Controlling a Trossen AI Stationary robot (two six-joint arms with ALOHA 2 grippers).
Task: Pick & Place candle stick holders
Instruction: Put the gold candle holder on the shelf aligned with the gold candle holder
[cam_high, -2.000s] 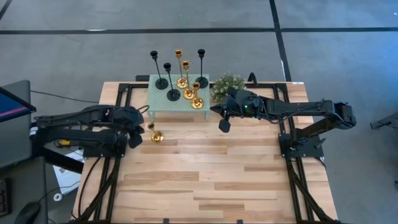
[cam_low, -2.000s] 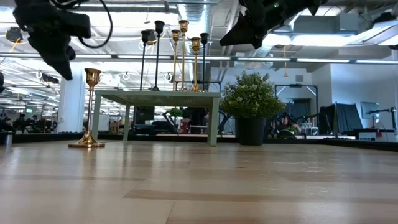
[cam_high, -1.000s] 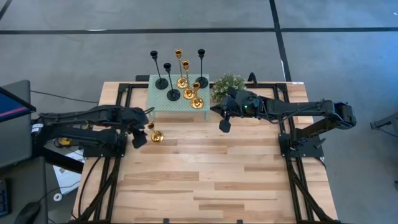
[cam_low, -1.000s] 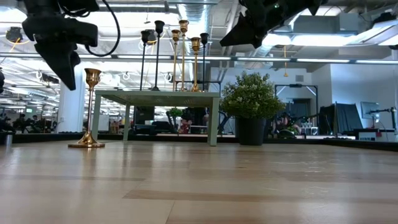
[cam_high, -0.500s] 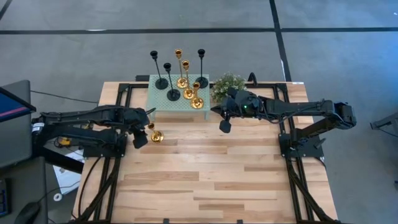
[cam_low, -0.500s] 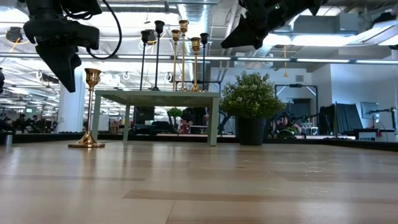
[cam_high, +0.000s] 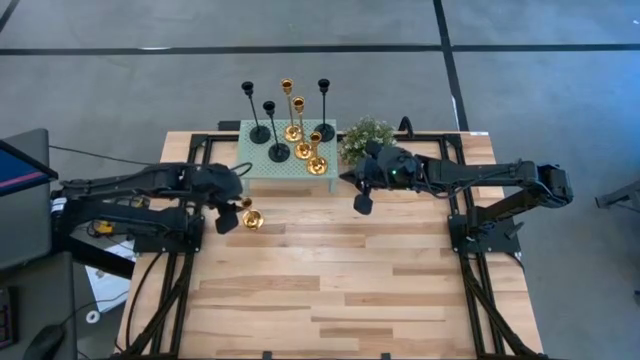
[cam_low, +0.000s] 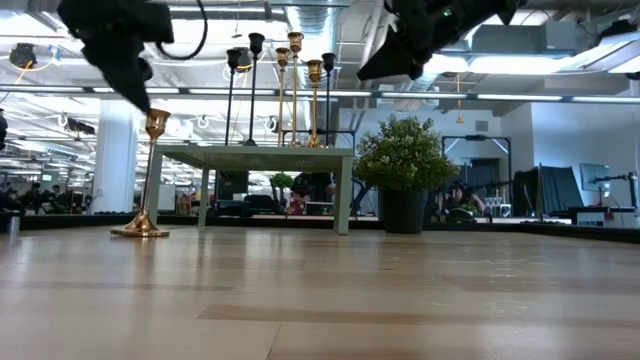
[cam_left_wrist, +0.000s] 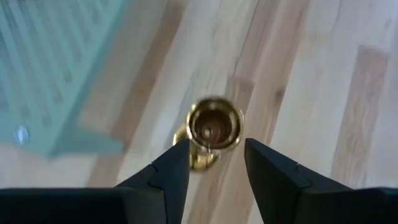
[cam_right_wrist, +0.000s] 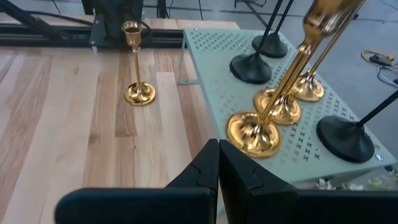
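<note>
Notice the left pincer (cam_left_wrist: 211, 163), fingers parted, poised over the lone gold candle holder (cam_high: 249, 214) on the wooden surface (cam_high: 330, 280): its cup sits between the fingertips, seemingly ungripped. Six holders stand on the little green table (cam_high: 262, 162), likely the destination. Your right pincer (cam_high: 362, 203) hovers closed, empty.

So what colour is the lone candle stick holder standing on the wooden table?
Shiny gold candle stick holder; clearest in the right wrist view.
</note>
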